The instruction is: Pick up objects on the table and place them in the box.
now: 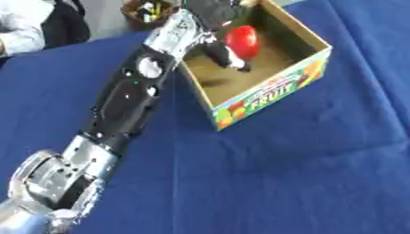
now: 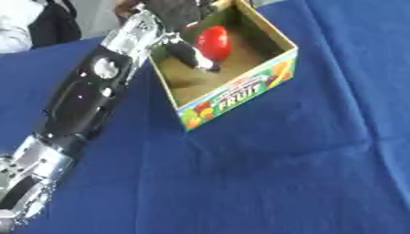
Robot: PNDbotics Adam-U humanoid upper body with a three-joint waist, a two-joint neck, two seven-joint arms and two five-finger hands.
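- My left arm [image 1: 128, 98] runs from the 7 o'clock corner of the view up toward 12 o'clock, black with silver joints, and crosses above the near left rim of the box.
- My left hand [image 1: 218, 45] is over the open top of the box [image 1: 312, 68], its black fingers [image 1: 234, 59] pointing down into it.
- A red object [image 1: 243, 41], rounded and glossy, sits against my fingers at their 2 o'clock side; my thumb is hidden, so I cannot tell whether I am gripping it or only touching it, nor how far my fingers are curled.
- The red object is inside the box's walls, above the brown floor [image 1: 240, 75]; whether it rests on the floor I cannot tell.
- The box is cardboard, open at the top, lying at about 1 o'clock in the view. Its outer front wall has a colourful fruit print and the word "FRUIT" [image 2: 238, 97].
- The box stands on a blue tablecloth [image 1: 304, 173], which covers the table from 3 o'clock round to 9 o'clock and shows soft folds.
- A small brown basket [image 1: 144, 11] holding small things I cannot make out stands at 11 o'clock, beyond my hand and apart from the box.
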